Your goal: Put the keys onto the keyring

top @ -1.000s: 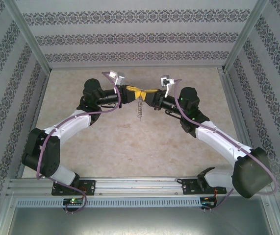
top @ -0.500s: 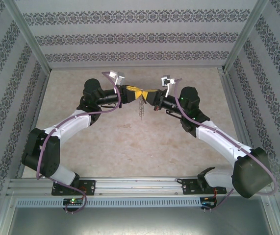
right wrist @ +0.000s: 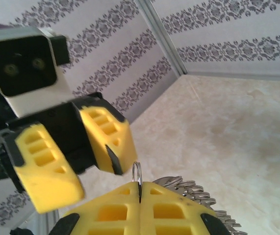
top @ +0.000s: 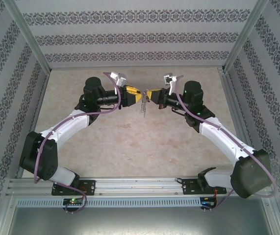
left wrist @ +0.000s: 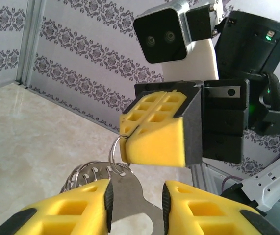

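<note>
Midway over the table [top: 130, 147], both arms met fingertip to fingertip, raised off the surface. Left gripper [top: 138, 96] had its yellow fingers [left wrist: 76, 205] set either side of the keyring [left wrist: 130, 203], a flat grey metal piece, with the dark pads moving apart, so it was letting go of it. Right gripper [top: 151, 94] faced it from the other side, jaws pressed fully together on a thin wire ring [right wrist: 137, 173], which stuck up out of the seam between the pads in the right wrist view. In the left wrist view that wire ring sat just above the keyring's top edge, close to touching it; whether it was threaded through was not clear. A cluster of small rings [left wrist: 87, 172] lay just beside the keyring, on its left in that view, and overlapped it. From the top camera the keyring with its row of small rings hung straight down below the meeting point of the two grippers, clear of the table. No black-headed key could be made out — too small or hidden behind the fingers. Patterned wall [top: 140, 36] stood behind the arms.
</note>
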You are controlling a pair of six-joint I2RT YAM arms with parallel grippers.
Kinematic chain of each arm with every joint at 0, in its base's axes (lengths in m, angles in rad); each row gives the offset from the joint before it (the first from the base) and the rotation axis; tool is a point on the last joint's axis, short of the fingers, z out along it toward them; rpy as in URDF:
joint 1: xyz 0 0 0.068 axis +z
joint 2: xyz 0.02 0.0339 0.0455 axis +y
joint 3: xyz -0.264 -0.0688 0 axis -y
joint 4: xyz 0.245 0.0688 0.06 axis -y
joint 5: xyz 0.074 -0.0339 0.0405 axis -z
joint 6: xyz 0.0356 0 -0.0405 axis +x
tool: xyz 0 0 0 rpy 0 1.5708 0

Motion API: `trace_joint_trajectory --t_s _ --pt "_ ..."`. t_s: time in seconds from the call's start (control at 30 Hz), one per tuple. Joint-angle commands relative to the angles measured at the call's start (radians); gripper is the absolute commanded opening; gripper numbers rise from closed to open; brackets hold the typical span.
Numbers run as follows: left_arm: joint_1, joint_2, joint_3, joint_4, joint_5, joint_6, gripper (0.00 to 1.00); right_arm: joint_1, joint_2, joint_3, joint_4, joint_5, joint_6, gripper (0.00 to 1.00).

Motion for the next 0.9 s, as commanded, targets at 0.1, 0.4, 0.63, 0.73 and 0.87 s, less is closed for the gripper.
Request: trace_joint_trajectory --t_s 0.1,0.4,0.63,0.73,0.87 --pt "0.015 -0.027 0.075 -0.184 -0.006 0.135 0.41 -0.03 0.009 0.124 -0.285 -0.106 -0.258 0.0" --pt "0.021 0.035 0.142 -0.27 0.065 0.145 0.44 -0.031 0.078 0.226 -0.455 -0.19 -0.379 0.0" --pt "0.021 0.061 0.143 -0.26 0.097 0.12 0.44 -0.026 0.105 0.236 -0.433 -0.193 -0.367 0.0" --pt "0.021 0.072 0.135 -0.245 0.103 0.107 0.44 -0.023 0.108 0.236 -0.429 -0.189 -0.365 0.0" --pt "0.019 0.087 0.126 -0.213 0.122 0.081 0.44 -0.019 0.109 0.236 -0.419 -0.188 -0.358 0.0"
